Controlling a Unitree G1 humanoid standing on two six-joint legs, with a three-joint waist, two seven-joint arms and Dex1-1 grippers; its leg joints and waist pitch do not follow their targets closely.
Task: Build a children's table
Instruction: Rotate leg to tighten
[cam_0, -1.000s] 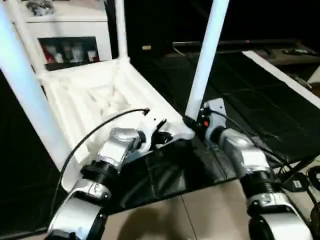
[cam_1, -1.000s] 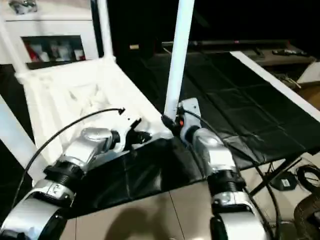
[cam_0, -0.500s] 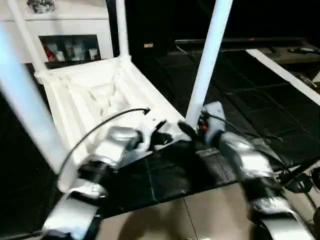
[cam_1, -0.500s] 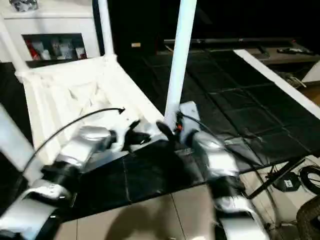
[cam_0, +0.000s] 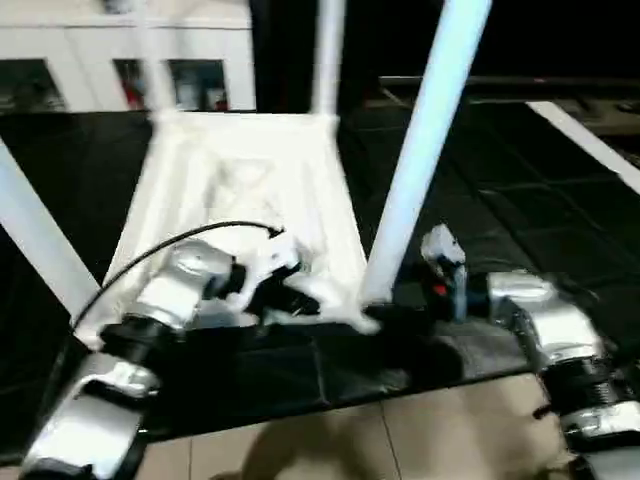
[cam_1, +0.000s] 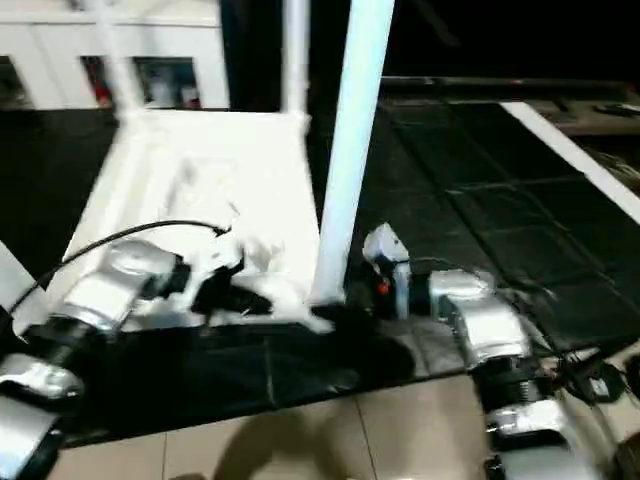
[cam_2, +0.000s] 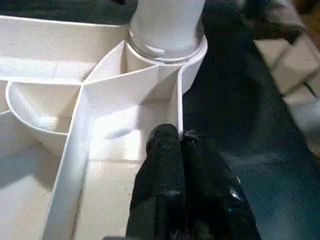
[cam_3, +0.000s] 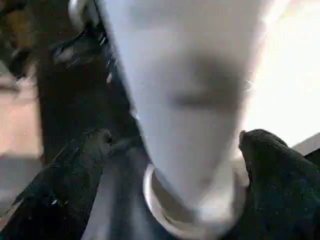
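We hold white plastic rectangular table top (cam_0: 250, 200), ribbed underside up, on black mat (cam_0: 520, 200). Left gripper (cam_2: 181, 145) pinched shut on its rim wall. Right gripper (cam_3: 175, 145) spread wide around long white tapered leg (cam_0: 425, 150), standing in corner socket (table-turning step, we judge). Next: close right gripper on leg. No readable writing.

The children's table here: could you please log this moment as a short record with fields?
table top: upside down on the black mat, ribbed underside up
near leg: upright in its corner socket
left gripper: shut on the top's thin edge wall beside that socket
right gripper: open, one finger on each side of the leg's base
background: white cabinet
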